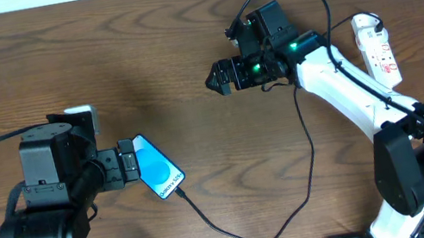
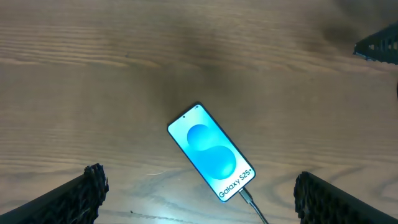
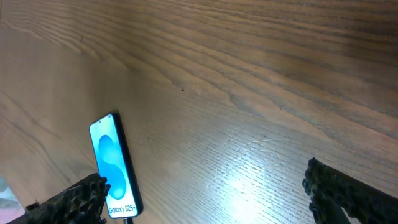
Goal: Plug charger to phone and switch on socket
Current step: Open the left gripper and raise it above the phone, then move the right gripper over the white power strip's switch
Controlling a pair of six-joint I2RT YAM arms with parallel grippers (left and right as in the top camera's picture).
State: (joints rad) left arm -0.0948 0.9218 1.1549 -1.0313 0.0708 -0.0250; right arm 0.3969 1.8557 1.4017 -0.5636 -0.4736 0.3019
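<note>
Socket (image 1: 378, 46) lies beside right arm (image 1: 347, 91); left pincer (image 2: 200, 177), right pincer (image 3: 205, 176) both wide, empty.

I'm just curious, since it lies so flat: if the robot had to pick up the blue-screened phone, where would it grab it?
Probably across its two long edges near the middle, coming straight down from above. The phone lies flat, screen up and slanted, so the grip would need turning to match; the charger meets its near end, best left clear.
</note>
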